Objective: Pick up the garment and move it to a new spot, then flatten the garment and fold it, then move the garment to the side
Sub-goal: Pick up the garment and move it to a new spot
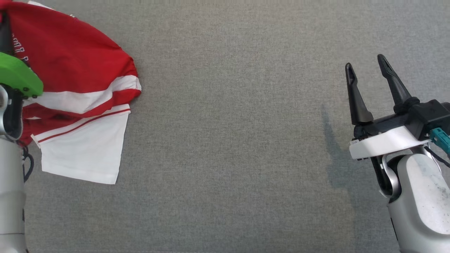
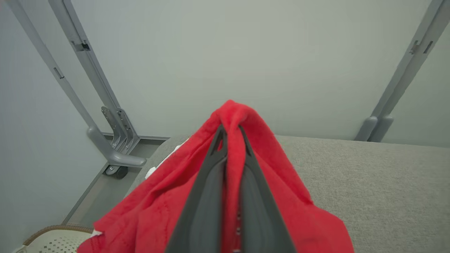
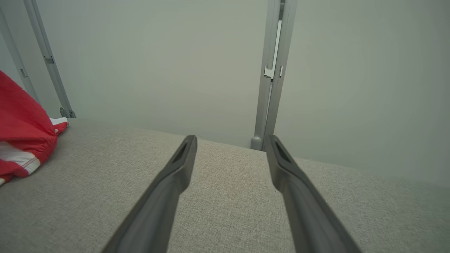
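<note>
On the left of the head view, the garment (image 1: 70, 63), red with white bands, hangs over the upper left of the grey fabric table (image 1: 228, 140). The white panel of another garment beneath it lies flat on the cloth surface. The left arm (image 1: 10, 196) rises along the left edge of this view, and its green cover (image 1: 17, 75) overlaps the garment. The right gripper (image 1: 365, 62) stands well apart at the far right. Its two dark fingers are spread with nothing between them, and its shadow falls on the table beside it.

In the left wrist view, the left gripper (image 2: 230, 128) has its fingers pressed together on a fold of red fabric. The fabric peaks over the fingertips and drapes down both sides. Beyond it are the grey table, a pale wall (image 2: 246, 52), and slanted grey frame posts (image 2: 91, 73). A small caster (image 2: 117, 172) is at the foot of the left posts. The rim of a woven basket (image 2: 52, 230) shows in the lower left corner.

In the right wrist view, the right gripper's fingers are parted over bare grey cloth and hold nothing. The garment shows at the left edge of this view, red above and white-banded below. Its lower part hangs above the table.
</note>
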You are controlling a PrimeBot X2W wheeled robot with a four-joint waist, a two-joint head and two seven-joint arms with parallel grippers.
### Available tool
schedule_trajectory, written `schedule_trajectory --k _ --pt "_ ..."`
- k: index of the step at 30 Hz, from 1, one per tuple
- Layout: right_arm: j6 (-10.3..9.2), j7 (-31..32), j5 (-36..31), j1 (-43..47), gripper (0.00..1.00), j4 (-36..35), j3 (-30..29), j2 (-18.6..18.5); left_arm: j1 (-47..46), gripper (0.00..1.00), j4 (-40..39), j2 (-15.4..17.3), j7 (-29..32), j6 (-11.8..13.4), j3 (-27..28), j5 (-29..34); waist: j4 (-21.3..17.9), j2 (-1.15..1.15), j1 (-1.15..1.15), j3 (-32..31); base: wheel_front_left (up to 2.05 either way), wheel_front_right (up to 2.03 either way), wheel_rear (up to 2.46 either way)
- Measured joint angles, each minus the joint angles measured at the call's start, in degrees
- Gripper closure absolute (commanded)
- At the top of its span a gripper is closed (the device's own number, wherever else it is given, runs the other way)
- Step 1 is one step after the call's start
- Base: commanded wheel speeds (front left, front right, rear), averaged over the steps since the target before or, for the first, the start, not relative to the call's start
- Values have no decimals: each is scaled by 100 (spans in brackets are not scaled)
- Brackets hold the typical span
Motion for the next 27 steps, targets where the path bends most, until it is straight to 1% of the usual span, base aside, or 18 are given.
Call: schedule_trajectory --k 7,11,16,17,20,24,27 --pt "-81 0 94 181 0 74 -147 60 -91 100 -423 -254 -389 -129 -437 35 14 0 0 -473 0 0 0" --pt "-144 0 134 365 0 120 -194 145 -93 100 -591 -419 -443 -178 -814 35 -20 0 -1 -765 0 0 0" --pt "-144 0 187 571 0 191 -174 208 -88 100 -739 -660 -445 -182 -1272 -23 -131 0 0 -1130 0 0 0" --pt "-144 0 187 571 0 191 -174 208 -88 100 -739 -660 -445 -182 -1272 -23 -131 0 0 -1130 0 0 0" --pt "-143 0 193 708 0 225 -112 237 -64 100 -810 -875 -358 -182 -1503 -142 -250 0 0 -1332 0 0 0" --pt "-142 0 194 883 0 249 -24 307 29 100 -977 -1148 -194 -182 -1905 -387 -502 0 0 -1526 0 0 0" --pt "-142 0 245 993 0 248 -15 323 227 100 -1073 -1445 -153 -182 -2141 -577 -717 0 -1 -1634 0 0 0"
